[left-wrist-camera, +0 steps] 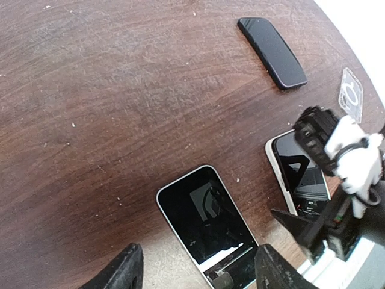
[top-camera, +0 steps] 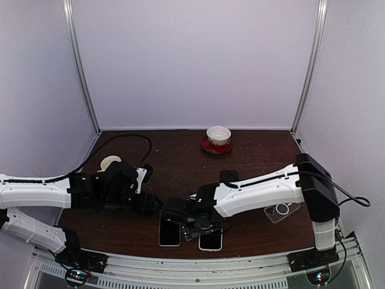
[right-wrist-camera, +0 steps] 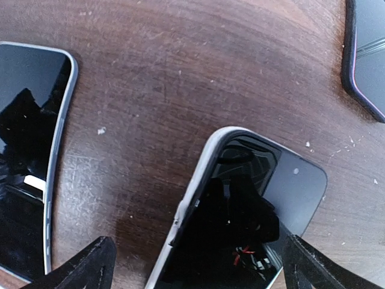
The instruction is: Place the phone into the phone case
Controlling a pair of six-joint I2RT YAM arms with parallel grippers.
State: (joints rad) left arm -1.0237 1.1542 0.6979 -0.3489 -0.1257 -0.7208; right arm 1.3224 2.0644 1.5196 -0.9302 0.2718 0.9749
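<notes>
The left gripper (left-wrist-camera: 198, 260) stands with its fingers spread and grips nothing. Directly beneath it, between the fingers, a white-rimmed phone with a glossy black screen (left-wrist-camera: 204, 217) lies flat and face up on the dark wooden table (left-wrist-camera: 90, 120). The right gripper (right-wrist-camera: 198, 247) is wide open and also holds nothing. A grey-rimmed black-screened phone (right-wrist-camera: 240, 223) lies flat below it, with a small camera dot near its top edge. The clear plastic phone case (top-camera: 281, 211) sits well back from the right gripper, beside its forearm. A black rounded slab (right-wrist-camera: 368, 54) lies ahead of that gripper, off to one side.
</notes>
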